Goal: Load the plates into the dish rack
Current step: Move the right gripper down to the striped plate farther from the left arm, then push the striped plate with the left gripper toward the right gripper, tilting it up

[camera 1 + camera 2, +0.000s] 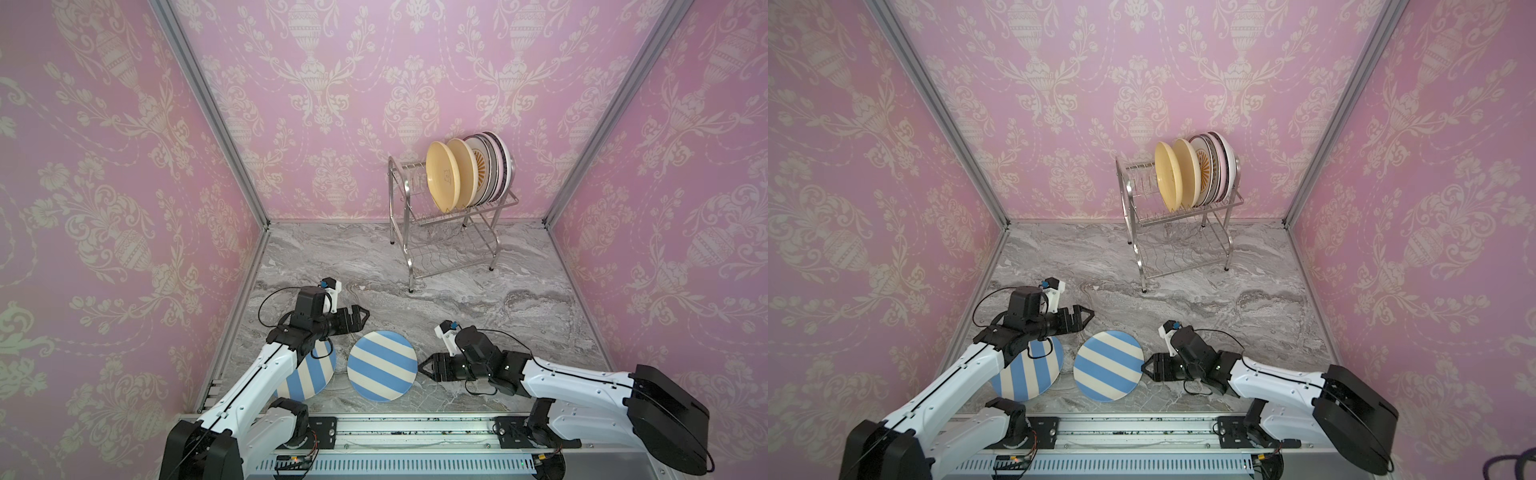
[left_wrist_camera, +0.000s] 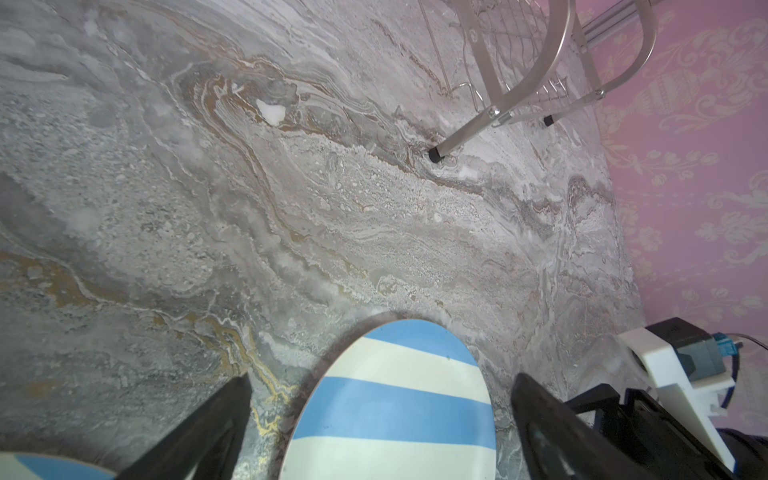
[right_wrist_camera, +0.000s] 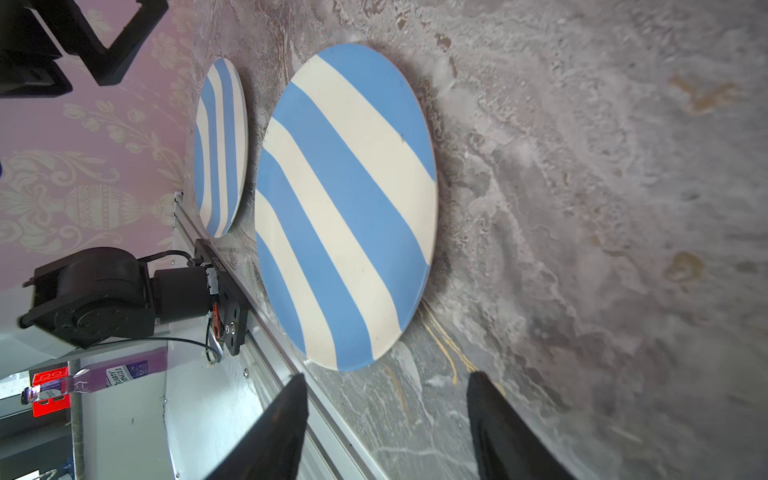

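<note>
Two blue-and-cream striped plates lie flat on the marble table: one in the middle front [image 1: 382,365] [image 1: 1108,365] [image 3: 345,208], one further left [image 1: 307,374] [image 1: 1034,374] partly under my left arm. The steel dish rack [image 1: 453,220] [image 1: 1179,216] stands at the back right, its top tier holding several plates upright, a yellow one [image 1: 442,178] nearest. My left gripper [image 1: 361,318] [image 2: 382,386] hovers open beyond the left plate. My right gripper [image 1: 422,368] [image 3: 386,378] is open at the middle plate's right rim, with nothing between its fingers.
An aluminium rail [image 1: 415,428] runs along the table's front edge, close to both plates. Pink wallpapered walls close in the left, back and right. The rack's front foot [image 2: 435,155] stands on the marble ahead of the left gripper.
</note>
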`<act>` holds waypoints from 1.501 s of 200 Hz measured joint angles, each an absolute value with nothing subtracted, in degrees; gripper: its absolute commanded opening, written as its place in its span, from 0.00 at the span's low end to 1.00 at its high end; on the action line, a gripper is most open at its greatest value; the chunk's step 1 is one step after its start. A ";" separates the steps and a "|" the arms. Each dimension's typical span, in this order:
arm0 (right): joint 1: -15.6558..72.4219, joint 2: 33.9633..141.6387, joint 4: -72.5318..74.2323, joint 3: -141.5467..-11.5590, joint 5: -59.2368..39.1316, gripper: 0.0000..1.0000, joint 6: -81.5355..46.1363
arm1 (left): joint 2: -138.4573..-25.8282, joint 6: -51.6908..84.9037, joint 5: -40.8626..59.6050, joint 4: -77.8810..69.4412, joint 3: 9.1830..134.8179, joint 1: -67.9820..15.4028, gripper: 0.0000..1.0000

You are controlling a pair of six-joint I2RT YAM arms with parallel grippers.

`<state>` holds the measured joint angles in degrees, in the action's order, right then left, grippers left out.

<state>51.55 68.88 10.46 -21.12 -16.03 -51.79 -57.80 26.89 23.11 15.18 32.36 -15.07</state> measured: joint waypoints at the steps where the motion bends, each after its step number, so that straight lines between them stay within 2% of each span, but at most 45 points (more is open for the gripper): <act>1: 51.55 69.23 10.87 -21.10 -16.12 0.59 -51.79 | -57.80 26.92 23.11 15.29 32.29 -15.18 0.99; 62: 53.32 78.15 20.84 -20.97 -17.04 0.58 -54.22 | -57.65 29.34 21.58 19.73 30.39 -17.93 0.99; 145: 54.22 79.31 24.99 -19.46 -15.62 0.56 -56.64 | -55.37 34.04 19.70 25.91 27.44 -22.74 0.99; 300: 54.52 86.39 39.64 -17.74 -13.91 0.51 -60.77 | -62.00 36.16 20.84 21.04 26.28 -24.62 0.99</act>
<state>54.52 86.39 39.64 -17.74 -13.91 -60.77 -62.00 36.16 20.84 21.04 26.28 -24.62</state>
